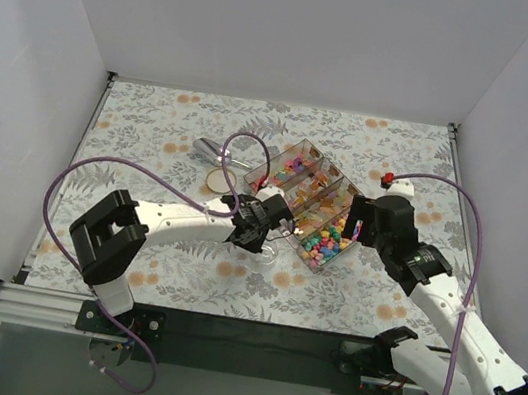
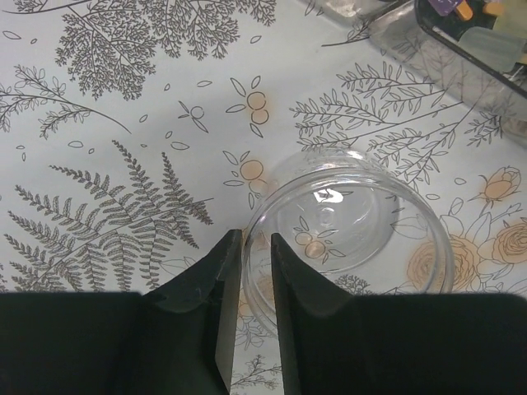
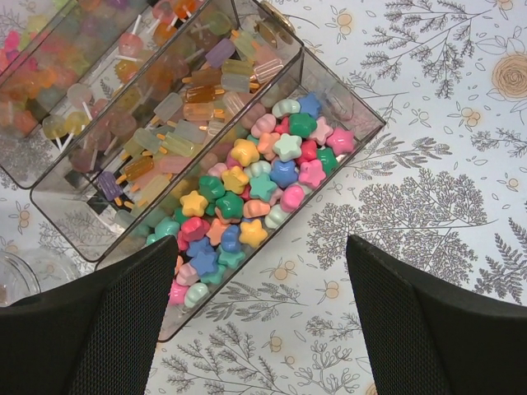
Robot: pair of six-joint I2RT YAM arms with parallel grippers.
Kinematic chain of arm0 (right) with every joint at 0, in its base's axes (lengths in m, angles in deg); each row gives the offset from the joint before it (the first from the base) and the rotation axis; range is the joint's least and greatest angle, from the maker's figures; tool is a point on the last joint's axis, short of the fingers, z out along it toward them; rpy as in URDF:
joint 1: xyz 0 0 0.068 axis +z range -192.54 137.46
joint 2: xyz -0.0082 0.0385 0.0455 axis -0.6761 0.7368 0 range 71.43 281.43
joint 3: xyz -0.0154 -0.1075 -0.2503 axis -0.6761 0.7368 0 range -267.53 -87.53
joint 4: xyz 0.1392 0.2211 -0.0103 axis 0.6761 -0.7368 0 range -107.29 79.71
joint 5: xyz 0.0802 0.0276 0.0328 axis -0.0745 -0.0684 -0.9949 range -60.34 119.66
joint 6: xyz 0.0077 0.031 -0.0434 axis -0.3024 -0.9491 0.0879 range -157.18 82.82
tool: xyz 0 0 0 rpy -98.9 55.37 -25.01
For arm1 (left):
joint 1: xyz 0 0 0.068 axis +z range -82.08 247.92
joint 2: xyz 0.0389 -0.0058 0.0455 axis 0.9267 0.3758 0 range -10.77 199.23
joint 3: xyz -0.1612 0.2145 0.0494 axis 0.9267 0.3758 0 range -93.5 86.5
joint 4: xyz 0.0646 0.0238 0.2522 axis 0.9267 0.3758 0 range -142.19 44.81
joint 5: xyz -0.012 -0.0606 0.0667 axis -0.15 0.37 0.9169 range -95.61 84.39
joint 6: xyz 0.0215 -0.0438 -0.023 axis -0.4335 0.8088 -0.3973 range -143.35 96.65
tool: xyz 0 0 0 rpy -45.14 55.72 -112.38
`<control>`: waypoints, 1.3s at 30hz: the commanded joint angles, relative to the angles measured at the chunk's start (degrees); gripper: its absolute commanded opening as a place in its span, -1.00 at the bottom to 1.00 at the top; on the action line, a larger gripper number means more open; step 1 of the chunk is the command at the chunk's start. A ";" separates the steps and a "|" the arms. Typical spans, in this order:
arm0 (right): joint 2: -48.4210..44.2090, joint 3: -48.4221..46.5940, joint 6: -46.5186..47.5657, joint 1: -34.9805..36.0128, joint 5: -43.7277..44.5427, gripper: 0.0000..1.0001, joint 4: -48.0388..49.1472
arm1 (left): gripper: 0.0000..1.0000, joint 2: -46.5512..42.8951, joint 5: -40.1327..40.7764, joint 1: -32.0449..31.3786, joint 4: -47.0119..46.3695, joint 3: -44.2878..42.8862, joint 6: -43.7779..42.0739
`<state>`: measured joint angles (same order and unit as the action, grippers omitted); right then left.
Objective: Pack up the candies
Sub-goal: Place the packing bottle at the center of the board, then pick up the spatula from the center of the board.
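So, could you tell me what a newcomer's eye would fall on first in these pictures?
First, the star-shaped candies, pink, yellow, blue and green, heaped in the near compartment of a clear tray mid-table, under the wide-open right hand. Next, the empty glass jar beside the tray, its rim between the fingers of the left hand.

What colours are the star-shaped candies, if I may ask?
Mixed pink, yellow, blue, green and orange candies; clearest in the right wrist view.

The left arm [image 1: 183, 225] stretches low across the middle, and the left gripper [image 2: 255, 240] points down, jaws a narrow slit apart. The right gripper [image 3: 262, 247] is spread wide.
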<state>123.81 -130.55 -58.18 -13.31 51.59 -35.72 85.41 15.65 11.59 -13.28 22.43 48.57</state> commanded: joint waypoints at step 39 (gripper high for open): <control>-0.79 0.66 5.96 -0.32 -10.59 0.78 5.83 | 0.31 13.31 -1.30 42.09 -4.55 -25.13 11.14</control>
<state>124.79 -129.28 -53.48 -13.33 42.02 -32.10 96.05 13.88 51.74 -16.93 0.42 57.83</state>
